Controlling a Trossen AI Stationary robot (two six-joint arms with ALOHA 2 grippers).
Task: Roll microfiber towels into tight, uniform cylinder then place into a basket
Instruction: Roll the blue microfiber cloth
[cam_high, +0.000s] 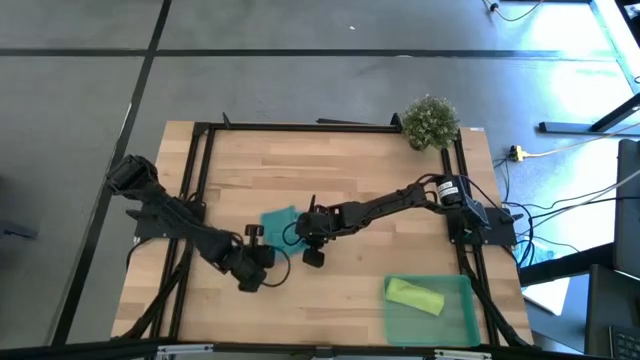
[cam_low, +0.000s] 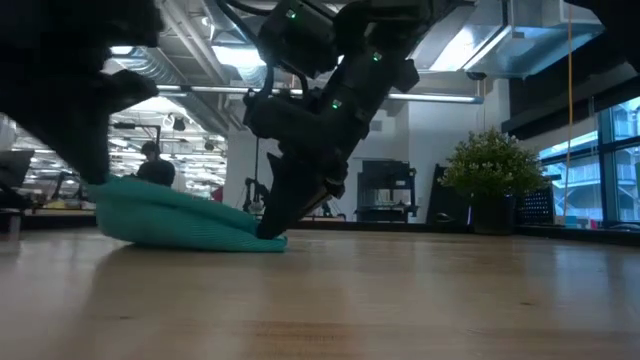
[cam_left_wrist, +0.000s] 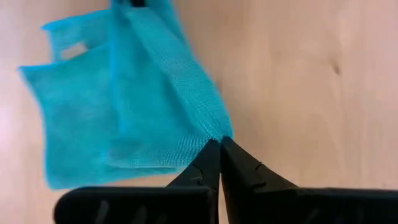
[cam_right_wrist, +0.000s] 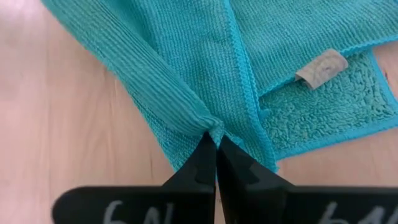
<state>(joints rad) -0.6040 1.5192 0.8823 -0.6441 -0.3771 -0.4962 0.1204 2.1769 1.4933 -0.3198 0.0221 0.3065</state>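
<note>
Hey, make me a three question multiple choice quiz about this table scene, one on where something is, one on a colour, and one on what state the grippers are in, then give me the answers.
1. Where is the rolled lime green towel?
A. inside the basket
B. beside the plant
C. under the left gripper

2. What colour is the towel both arms are working on?
A. white
B. teal
C. red

3. How do the jaws of the right gripper stand?
A. wide open above the wood
B. shut on a fold of the teal towel
C. shut on the basket's wall

Answers:
1 A, the high view shows the lime roll lying in the green tray.
2 B, both wrist views show teal cloth.
3 B, the right wrist view shows the jaws closed, pinching a fold; the left gripper pinches a corner likewise.
</note>
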